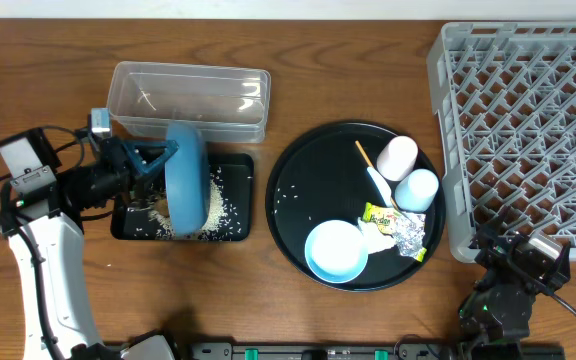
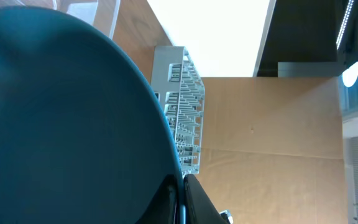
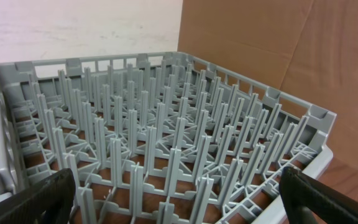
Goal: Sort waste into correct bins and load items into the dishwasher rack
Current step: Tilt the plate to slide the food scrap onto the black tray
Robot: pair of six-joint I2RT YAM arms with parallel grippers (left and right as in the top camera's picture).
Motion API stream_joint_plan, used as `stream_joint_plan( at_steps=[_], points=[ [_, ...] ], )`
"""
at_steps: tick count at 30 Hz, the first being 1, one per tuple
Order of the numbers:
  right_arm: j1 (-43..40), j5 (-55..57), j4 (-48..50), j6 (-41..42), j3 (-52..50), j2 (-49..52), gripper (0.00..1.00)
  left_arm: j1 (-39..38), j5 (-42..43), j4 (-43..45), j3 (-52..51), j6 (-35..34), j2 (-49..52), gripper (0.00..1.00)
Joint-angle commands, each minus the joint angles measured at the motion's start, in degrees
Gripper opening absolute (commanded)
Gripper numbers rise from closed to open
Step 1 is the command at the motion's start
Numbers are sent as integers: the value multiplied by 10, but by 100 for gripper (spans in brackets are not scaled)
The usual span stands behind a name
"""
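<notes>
Now the dishwasher rack (image 1: 528, 130) stands right of the round black tray (image 1: 293, 215), its pegs all free. Left of that tray sits the black rectangular tray (image 1: 230, 215), and there the dark-blue plate (image 1: 185, 180) hangs on edge, its rim clamped in the left pincer (image 1: 164, 158). It looks stiff, smooth and breakable, so a rim grip may slip. The right pincer (image 3: 182, 208), right of the round tray, gapes wide, holding nothing.

Soft, even light is falling from above on the table (image 1: 268, 310), casting short faint shadows. Glare is glinting off the tub (image 1: 188, 68). In the left wrist view a white patch (image 2: 210, 31) is blowing out and the plate (image 2: 61, 124) is blurring close up. The rack (image 3: 92, 62) is showing sharp.
</notes>
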Motion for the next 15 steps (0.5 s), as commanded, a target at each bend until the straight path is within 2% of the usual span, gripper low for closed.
stream_joint_plan(
  at_steps=[1, 11, 15],
  points=[
    [1, 6, -4, -3, -1, -1, 99, 4, 46, 3, 0, 1, 0, 6],
    [1, 6, -4, -3, -1, -1, 99, -50, 44, 28, 0, 49, -47, 6],
    [1, 6, -4, -3, -1, -1, 99, -106, -29, 53, 0, 41, -102, 6]
  ],
)
